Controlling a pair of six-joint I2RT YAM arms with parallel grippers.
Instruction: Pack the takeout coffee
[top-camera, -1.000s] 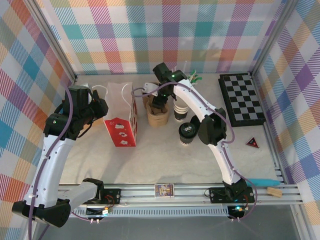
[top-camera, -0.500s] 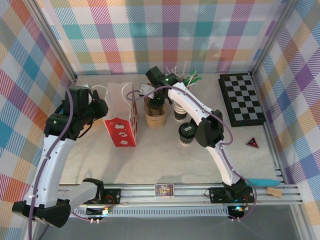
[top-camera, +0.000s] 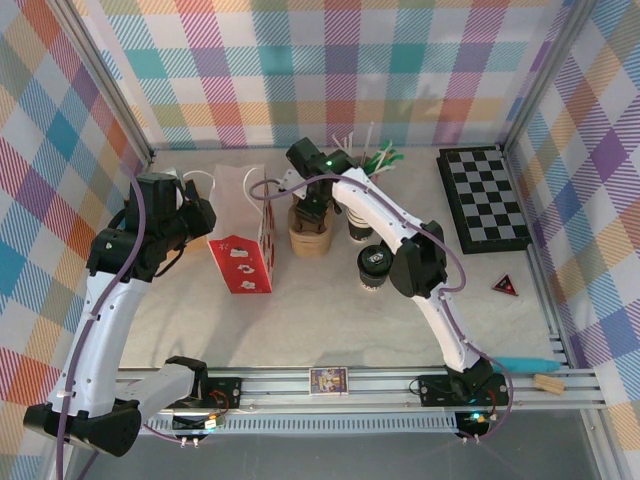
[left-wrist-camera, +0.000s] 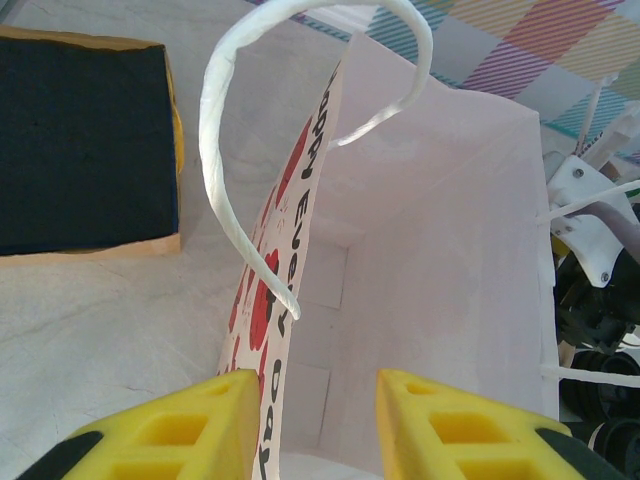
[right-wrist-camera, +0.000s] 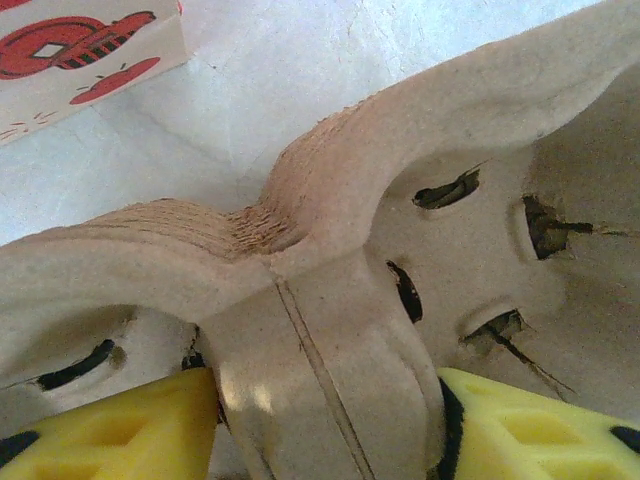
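The takeout coffee (top-camera: 373, 266), a white cup with a round black lid, stands upright on the table right of centre, free of both grippers. A red-and-white paper bag (top-camera: 243, 248) stands open at centre left. My left gripper (left-wrist-camera: 318, 385) is open over the bag's rim, one finger outside the printed wall (left-wrist-camera: 290, 230) and one inside. My right gripper (right-wrist-camera: 325, 400) is part open astride the middle ridge of a stack of brown pulp cup carriers (right-wrist-camera: 330, 200), which stands right of the bag (top-camera: 309, 235).
A stack of lidless white cups (top-camera: 360, 222) stands behind the coffee, with stirrers and straws (top-camera: 365, 150) further back. A chessboard (top-camera: 484, 198) lies far right and a red triangle (top-camera: 505, 287) near it. A black sponge (left-wrist-camera: 85, 150) lies left of the bag.
My right gripper has shifted a little left and toward the front over the carrier stack, and the stack has nudged left with it. The left arm and bag have stayed still.
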